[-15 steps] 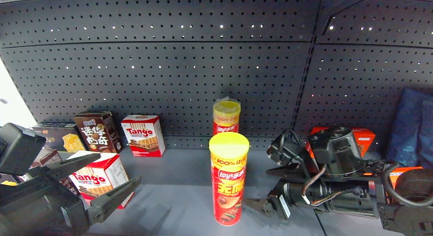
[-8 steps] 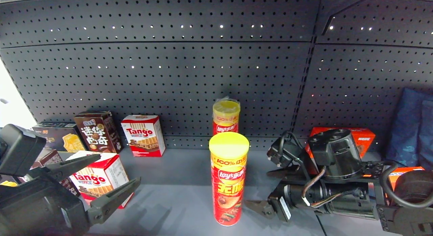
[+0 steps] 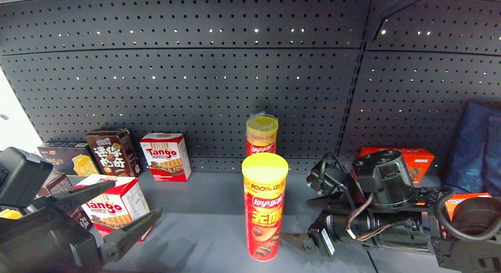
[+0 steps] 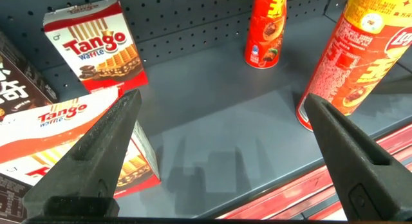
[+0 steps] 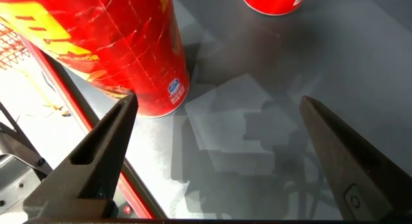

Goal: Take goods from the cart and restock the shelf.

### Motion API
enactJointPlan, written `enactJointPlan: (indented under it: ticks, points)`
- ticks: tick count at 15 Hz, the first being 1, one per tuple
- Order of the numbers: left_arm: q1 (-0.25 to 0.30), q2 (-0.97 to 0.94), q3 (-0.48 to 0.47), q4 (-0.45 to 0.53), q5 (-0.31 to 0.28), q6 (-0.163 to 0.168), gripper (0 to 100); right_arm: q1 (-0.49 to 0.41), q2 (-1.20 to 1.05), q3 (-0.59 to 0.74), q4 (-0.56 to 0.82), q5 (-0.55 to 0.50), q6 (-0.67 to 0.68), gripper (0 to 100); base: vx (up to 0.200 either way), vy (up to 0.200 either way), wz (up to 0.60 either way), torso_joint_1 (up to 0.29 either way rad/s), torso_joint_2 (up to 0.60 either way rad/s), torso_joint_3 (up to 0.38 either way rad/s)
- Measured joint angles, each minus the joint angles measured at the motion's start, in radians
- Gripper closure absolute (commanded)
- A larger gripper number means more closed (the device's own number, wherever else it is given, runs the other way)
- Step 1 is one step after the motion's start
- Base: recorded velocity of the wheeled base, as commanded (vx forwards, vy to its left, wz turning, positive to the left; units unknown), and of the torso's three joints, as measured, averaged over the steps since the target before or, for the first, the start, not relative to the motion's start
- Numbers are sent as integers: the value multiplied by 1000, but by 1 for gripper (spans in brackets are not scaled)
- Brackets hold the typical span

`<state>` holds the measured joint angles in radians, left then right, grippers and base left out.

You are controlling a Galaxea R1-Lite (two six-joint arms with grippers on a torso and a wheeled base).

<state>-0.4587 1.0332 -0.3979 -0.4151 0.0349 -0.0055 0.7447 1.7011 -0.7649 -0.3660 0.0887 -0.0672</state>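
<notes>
Currently, the left gripper (image 3: 137,197) is being held raised at the left front of the shelf (image 3: 211,202), with its jaws being held wide apart and holding nothing. Just behind it, a red-and-white wafer box (image 3: 115,204) is being shown turned at an angle near the shelf's front edge. A second wafer box (image 3: 166,155) is being displayed upright against the perforated back panel (image 3: 195,89). To the left of that second box, a brown chocolate box (image 3: 113,151) and a dark box with a yellow picture (image 3: 70,158) are being displayed along the same panel.

Near the middle of the shelf, a tall red chip can (image 3: 265,206) with a yellow lid is being shown upright close to the front edge. A rear chip can (image 3: 261,134) of the same kind is being shown directly behind it, against the back panel and apart from it.

The right gripper (image 3: 297,217) is being held slanting downward just to the right of the tall red chip can and pointed toward it, with its jaws being held apart and clear of the can. In the right wrist view, the can's base is being shown just past the left fingertip, partly within the gap.

Behind the right arm, orange boxes (image 3: 419,161) are being partly hidden, and blue bags (image 3: 477,143) are being shown at the shelf's far right.
</notes>
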Motion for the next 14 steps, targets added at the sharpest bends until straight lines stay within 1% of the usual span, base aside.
enactJointPlan:
  ticks: [9,14]
  points:
    - [0,-2,0,0,2,0,0,-2,9,-15,-11,0,0,0,0,0,0,0,0,0]
    - [1,-6,8,-1,2,0,0,-16,-33,10,-14,-2,1,0,0,0,0,0,0,0]
